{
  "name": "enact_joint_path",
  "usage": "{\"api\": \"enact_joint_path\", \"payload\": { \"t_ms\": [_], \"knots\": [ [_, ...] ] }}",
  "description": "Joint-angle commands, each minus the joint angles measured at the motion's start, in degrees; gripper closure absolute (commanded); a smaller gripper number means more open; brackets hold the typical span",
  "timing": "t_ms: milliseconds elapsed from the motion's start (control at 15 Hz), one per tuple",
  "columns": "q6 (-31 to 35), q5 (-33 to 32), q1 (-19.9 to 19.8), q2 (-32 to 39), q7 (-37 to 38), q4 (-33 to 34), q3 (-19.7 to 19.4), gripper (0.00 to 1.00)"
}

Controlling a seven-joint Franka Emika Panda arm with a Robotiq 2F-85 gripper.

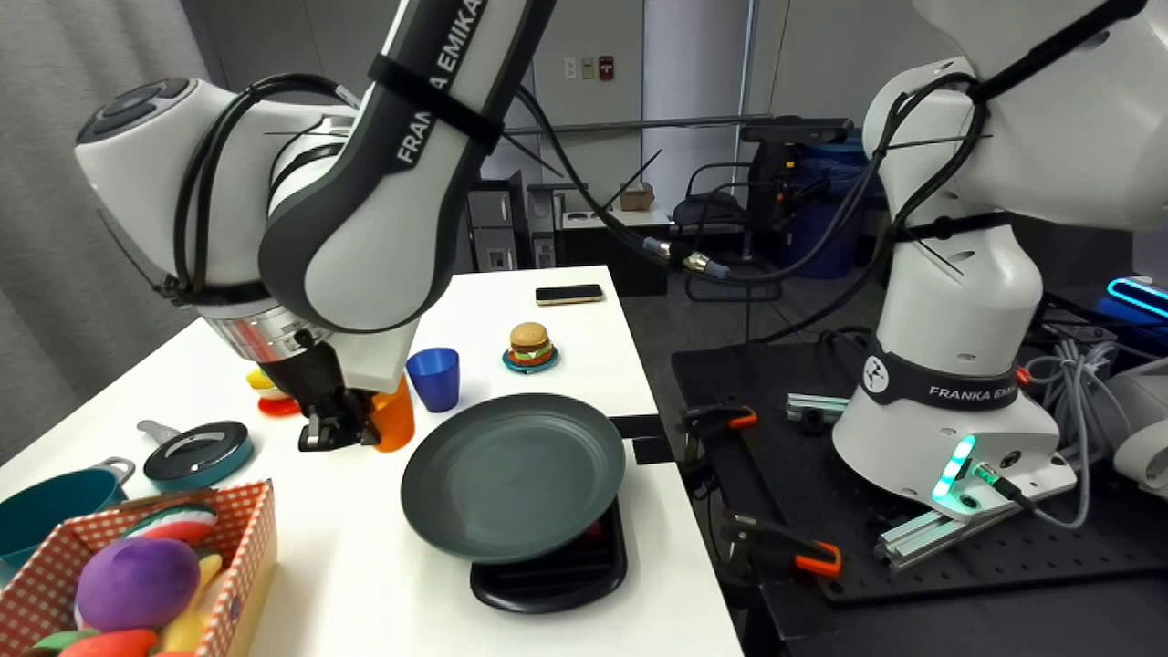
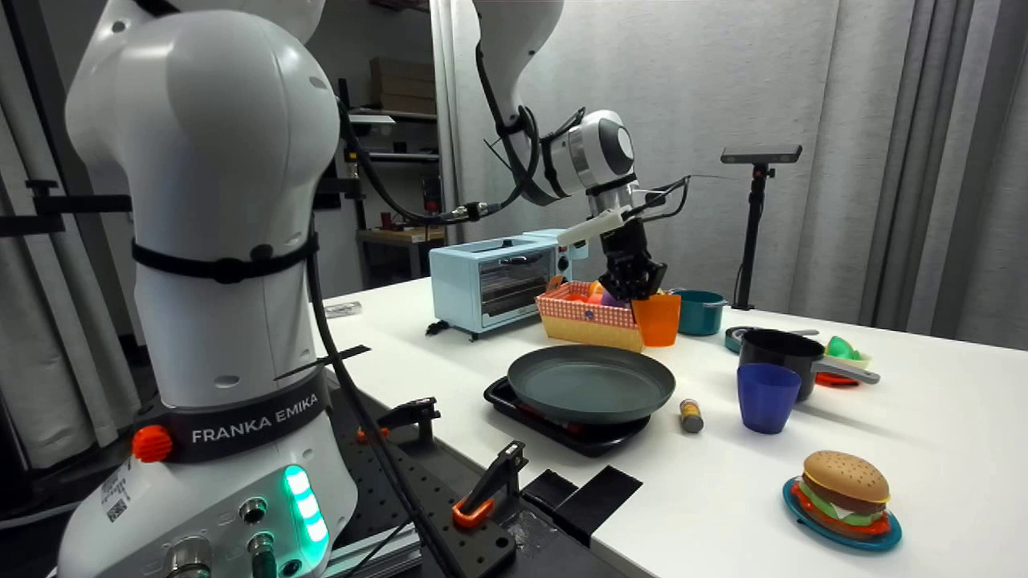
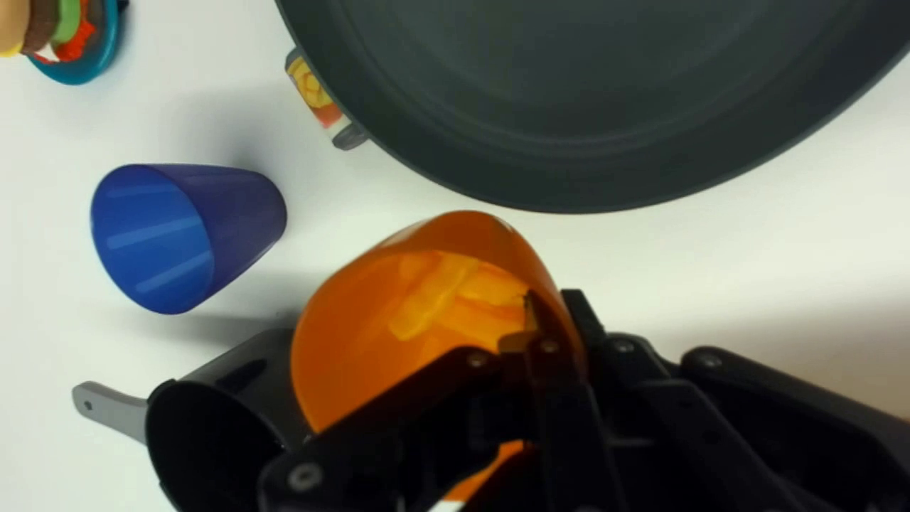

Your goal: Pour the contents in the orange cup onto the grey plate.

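Note:
The orange cup point(image 3: 355, 341) is roughly upright, and its mouth shows in the wrist view. Several yellow pieces point(image 3: 435, 297) lie inside it. My gripper point(image 3: 551, 316) is shut on the cup's wall, one finger inside and one outside. The cup also shows in both exterior views point(image 1: 394, 422) point(image 2: 660, 323), beside the gripper point(image 1: 365, 432) point(image 2: 638, 291). I cannot tell whether its base touches the table. The grey plate point(image 1: 516, 479) is beside the cup, with a gap between them, and also shows in an exterior view point(image 2: 592, 381) and the wrist view point(image 3: 561, 178). Its visible surface is bare.
The plate rests on a black stand point(image 2: 562, 429). A blue cup point(image 3: 156, 238), a black pot point(image 3: 213, 441) and a small printed cylinder point(image 2: 691, 416) are near. A toy burger point(image 2: 843, 494), a food basket point(image 1: 251, 547), a teal pot point(image 1: 59, 502) and a toaster oven point(image 2: 498, 281) stand around.

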Motion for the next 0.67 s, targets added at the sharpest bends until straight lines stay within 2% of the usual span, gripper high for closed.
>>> {"api": "enact_joint_path", "payload": {
  "t_ms": [0, 600],
  "knots": [
    [2.6, -2.5, 0.4, -6.6, 2.8, -7.9, -0.3, 0.99],
    [4.2, -6.4, 0.4, -14.2, 5.7, -18.9, 2.2, 0.99]
  ]
}}
